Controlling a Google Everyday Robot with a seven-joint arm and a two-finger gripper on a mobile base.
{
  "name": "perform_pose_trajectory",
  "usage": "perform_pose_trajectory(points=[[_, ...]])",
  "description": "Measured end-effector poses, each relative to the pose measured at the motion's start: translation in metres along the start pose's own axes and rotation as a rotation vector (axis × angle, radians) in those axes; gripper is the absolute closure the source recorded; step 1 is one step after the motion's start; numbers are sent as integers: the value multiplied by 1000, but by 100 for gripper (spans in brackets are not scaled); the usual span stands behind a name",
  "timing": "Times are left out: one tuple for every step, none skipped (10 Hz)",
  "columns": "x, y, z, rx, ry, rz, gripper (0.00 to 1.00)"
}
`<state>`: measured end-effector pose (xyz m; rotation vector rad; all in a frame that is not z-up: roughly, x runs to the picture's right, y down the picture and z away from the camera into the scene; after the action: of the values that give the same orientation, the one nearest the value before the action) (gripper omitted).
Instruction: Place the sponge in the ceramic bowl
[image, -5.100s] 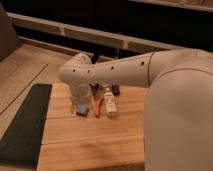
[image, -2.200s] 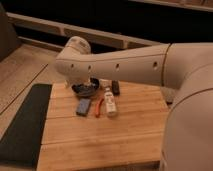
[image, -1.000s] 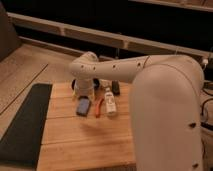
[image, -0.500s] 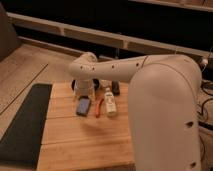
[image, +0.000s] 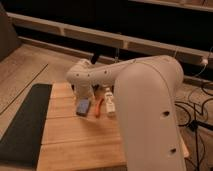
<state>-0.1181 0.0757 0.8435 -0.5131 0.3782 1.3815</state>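
Observation:
The blue-grey sponge (image: 82, 106) lies flat on the wooden table (image: 75, 135), left of a thin orange-red tool (image: 98, 107). My white arm bends at an elbow (image: 81, 75) and drops straight down behind the sponge. Its lower end, the gripper (image: 85, 96), hangs open just over the sponge's far edge. Nothing is held. The ceramic bowl is hidden behind the arm.
A small white bottle (image: 109, 100) lies right of the orange-red tool. A dark mat (image: 22, 125) covers the floor left of the table. The arm's bulky white body (image: 150, 115) blocks the table's right side. A dark shelf rail (image: 120, 42) runs behind.
A few seconds ago the arm reached across above the table with the dark bowl showing. It has since come down behind the sponge and covers the bowl. Over the last second the arm has kept moving.

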Motion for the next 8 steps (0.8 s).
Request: perform_pose_trajectory(points=[[-8, 1, 7, -11, -8, -3, 35], [-14, 3, 13, -26, -15, -3, 35], [-19, 5, 17, -39, -18, -5, 35], [-22, 9, 24, -57, -14, -9, 35], [-22, 11, 29, -67, -8, -10, 35], [-21, 13, 36, -81, 6, -9, 35], [-19, 14, 43, -89, 19, -9, 35], [-17, 15, 50, -96, 36, -10, 35]])
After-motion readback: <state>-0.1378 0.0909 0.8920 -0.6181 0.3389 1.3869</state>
